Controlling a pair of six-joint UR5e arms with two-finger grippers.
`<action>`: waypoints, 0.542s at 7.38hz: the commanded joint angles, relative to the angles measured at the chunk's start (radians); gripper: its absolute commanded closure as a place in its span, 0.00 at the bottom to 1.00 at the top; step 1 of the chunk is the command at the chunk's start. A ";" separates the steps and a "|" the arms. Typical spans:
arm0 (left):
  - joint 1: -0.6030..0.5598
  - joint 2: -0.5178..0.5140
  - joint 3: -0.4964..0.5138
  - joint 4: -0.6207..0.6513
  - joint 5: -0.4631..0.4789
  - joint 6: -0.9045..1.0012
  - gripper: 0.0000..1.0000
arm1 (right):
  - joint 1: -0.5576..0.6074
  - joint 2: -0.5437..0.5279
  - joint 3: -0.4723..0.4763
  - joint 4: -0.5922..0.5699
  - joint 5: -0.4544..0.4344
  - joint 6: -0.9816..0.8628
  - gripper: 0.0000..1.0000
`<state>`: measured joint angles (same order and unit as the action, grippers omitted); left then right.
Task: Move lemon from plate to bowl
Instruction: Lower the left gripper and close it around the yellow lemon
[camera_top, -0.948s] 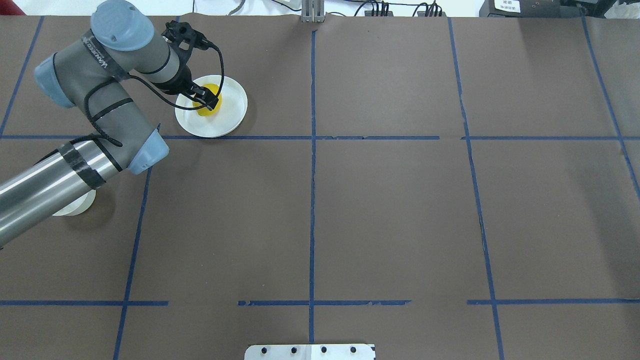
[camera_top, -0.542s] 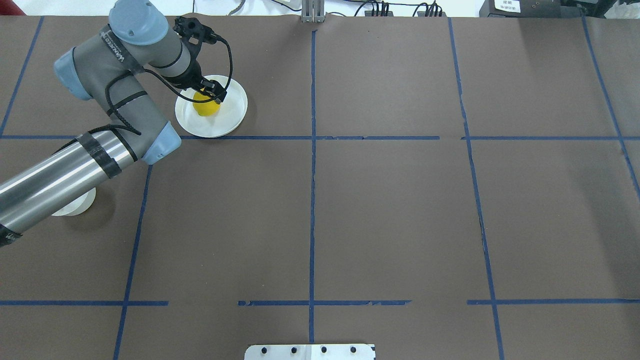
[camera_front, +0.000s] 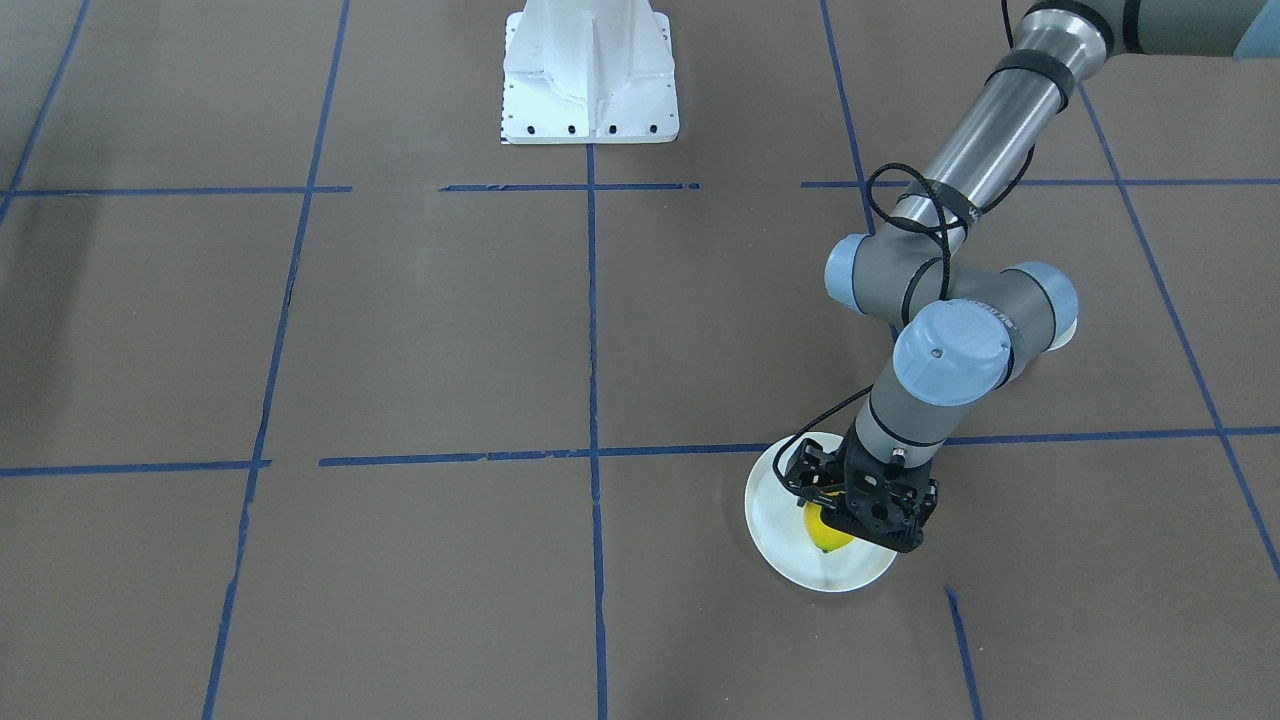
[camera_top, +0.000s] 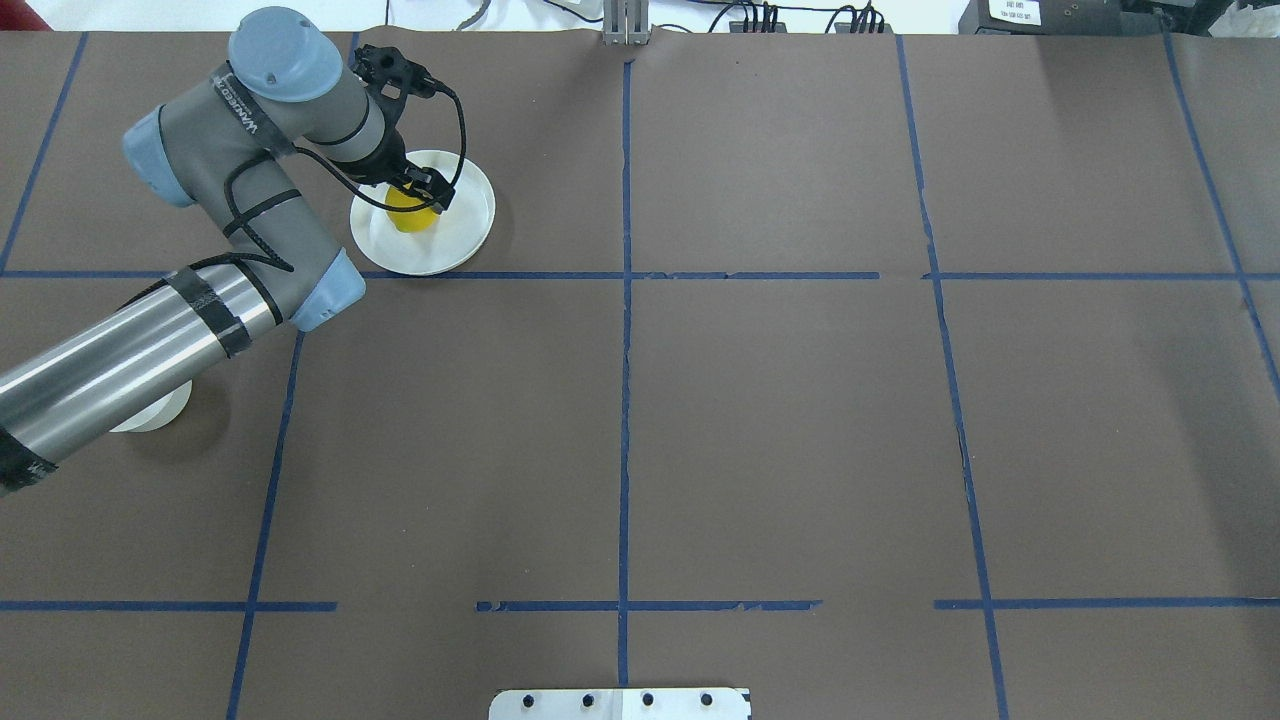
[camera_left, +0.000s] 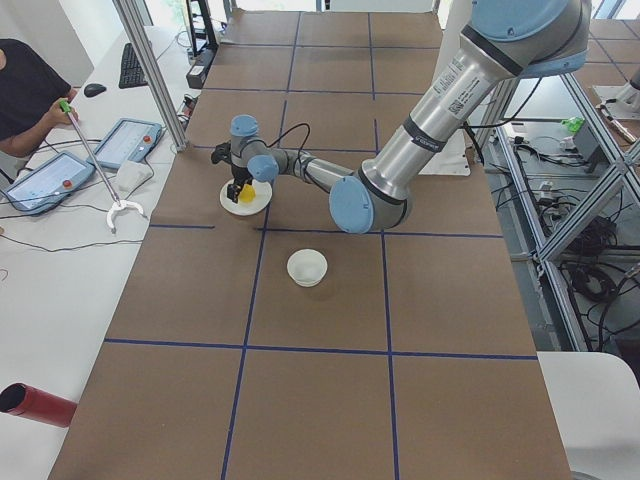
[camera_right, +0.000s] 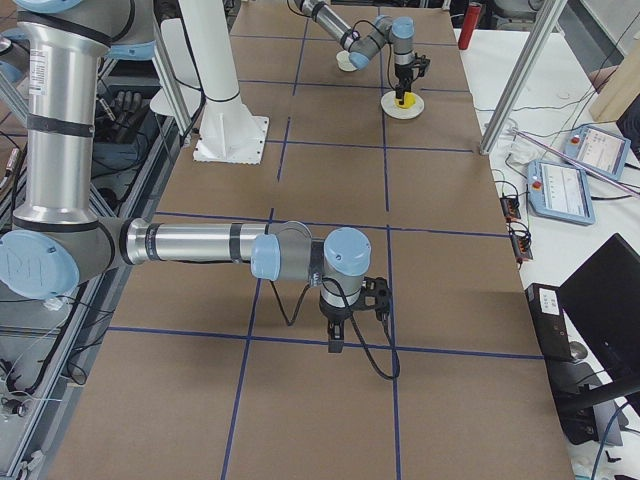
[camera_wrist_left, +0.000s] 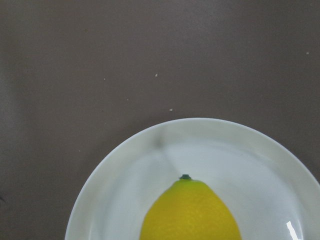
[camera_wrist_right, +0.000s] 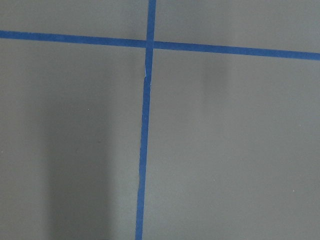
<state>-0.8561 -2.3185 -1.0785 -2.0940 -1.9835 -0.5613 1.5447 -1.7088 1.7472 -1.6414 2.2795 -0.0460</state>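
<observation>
The yellow lemon (camera_top: 410, 216) lies on the flat white plate (camera_top: 462, 228) at the far left of the table. It also shows in the left wrist view (camera_wrist_left: 191, 215), green tip pointing away, on the plate (camera_wrist_left: 130, 165). My left gripper (camera_top: 416, 194) is low over the lemon with a finger on either side and looks open. The small deep bowl (camera_left: 307, 267) stands apart, nearer the robot; in the overhead view my left arm hides most of the bowl (camera_top: 160, 412). My right gripper (camera_right: 333, 347) hangs over bare table; I cannot tell whether it is open or shut.
The brown table cover is marked into squares by blue tape (camera_top: 625, 275). The white robot base (camera_front: 590, 75) stands at the near middle edge. Operators' tablets (camera_left: 120, 140) lie on a side bench beyond the table's far edge.
My left arm has swung farther out and down, and its gripper has settled closer over the lemon. The lemon has stayed on the plate.
</observation>
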 joint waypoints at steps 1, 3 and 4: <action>0.008 -0.001 0.014 -0.024 0.000 0.000 0.28 | 0.000 0.000 0.000 0.000 0.000 0.000 0.00; 0.006 0.001 0.014 -0.063 -0.003 -0.015 1.00 | 0.000 0.000 0.000 0.000 0.000 0.000 0.00; -0.001 0.004 -0.018 -0.061 -0.012 -0.052 1.00 | 0.000 0.000 0.000 0.000 0.000 0.000 0.00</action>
<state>-0.8512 -2.3168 -1.0714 -2.1502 -1.9875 -0.5797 1.5447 -1.7088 1.7472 -1.6414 2.2795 -0.0460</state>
